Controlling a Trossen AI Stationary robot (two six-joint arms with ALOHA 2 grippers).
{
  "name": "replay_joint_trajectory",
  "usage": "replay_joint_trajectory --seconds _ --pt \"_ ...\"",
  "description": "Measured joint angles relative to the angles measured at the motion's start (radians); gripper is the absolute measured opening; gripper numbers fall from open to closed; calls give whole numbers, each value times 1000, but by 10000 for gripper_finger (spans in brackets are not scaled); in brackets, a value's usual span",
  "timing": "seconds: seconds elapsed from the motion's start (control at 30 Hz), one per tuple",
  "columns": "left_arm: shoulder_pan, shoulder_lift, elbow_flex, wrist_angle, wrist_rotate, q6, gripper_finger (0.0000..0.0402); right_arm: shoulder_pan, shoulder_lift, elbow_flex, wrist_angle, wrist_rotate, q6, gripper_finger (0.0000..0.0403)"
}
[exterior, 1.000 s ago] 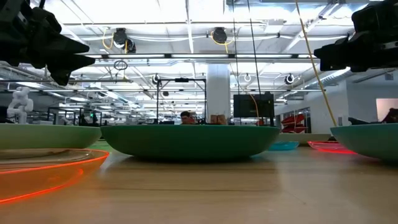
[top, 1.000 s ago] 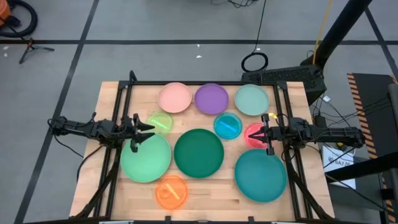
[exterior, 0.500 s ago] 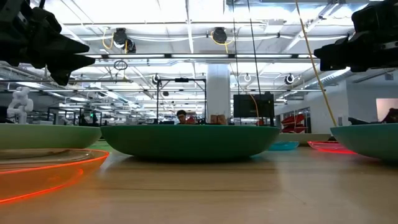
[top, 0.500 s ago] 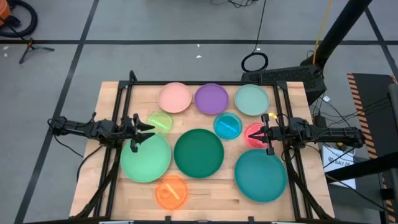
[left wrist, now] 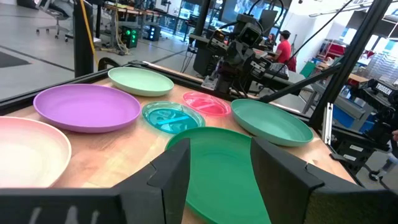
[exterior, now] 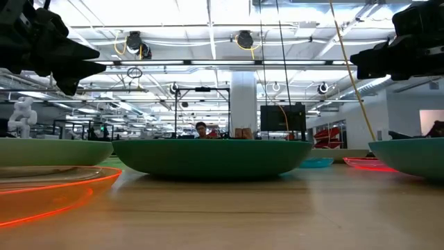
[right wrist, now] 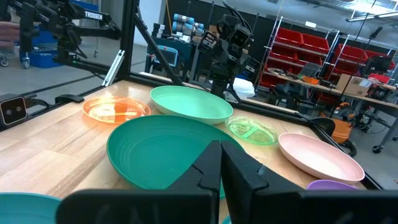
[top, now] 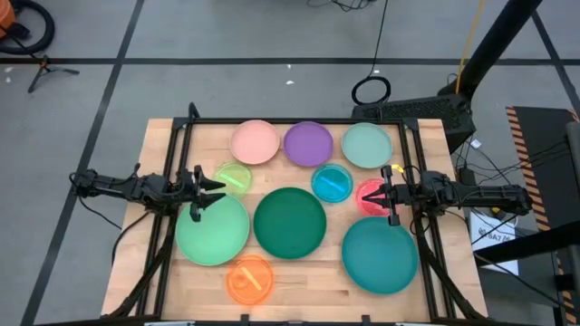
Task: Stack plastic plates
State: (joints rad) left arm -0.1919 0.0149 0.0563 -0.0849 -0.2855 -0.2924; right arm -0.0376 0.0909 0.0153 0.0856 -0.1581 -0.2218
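High: all plates spread single on wood table; dk green centre, L gripper beside it, R gripper opposite.
Low: person behind dk green.
L wrist: fingers apart, empty.
R wrist: fingers together; red bins in room.

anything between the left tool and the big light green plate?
Nothing visible. The left tool hangs open above the far rim of the large light green plastic plate, with only air below it. The small yellow-green translucent plate lies just beyond, off that path. The right tool is shut over the small red plate.
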Motion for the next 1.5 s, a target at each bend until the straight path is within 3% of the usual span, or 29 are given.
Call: replay_joint_trajectory --seconds 0.27,0.43,0.63,0.8,0.93,1.2,1.5 --pt "0 0 0 5 0 8 173 -1 0 0 67 9 36 6" --pt "1 0 0 64 -6 -114 173 -1 1 0 89 62 349 6" --pt "1 0 0 98 -12 -2 173 -1 24 0 99 167 598 6" --pt "1 0 0 110 -12 5 173 -1 88 19 198 164 631 6" --pt "1 0 0 162 -15 118 173 -1 179 78 186 182 628 6" --pt "1 0 0 428 -19 183 173 0 392 206 193 215 622 6" --pt "1 0 0 457 -31 222 173 0 620 332 192 212 569 6"
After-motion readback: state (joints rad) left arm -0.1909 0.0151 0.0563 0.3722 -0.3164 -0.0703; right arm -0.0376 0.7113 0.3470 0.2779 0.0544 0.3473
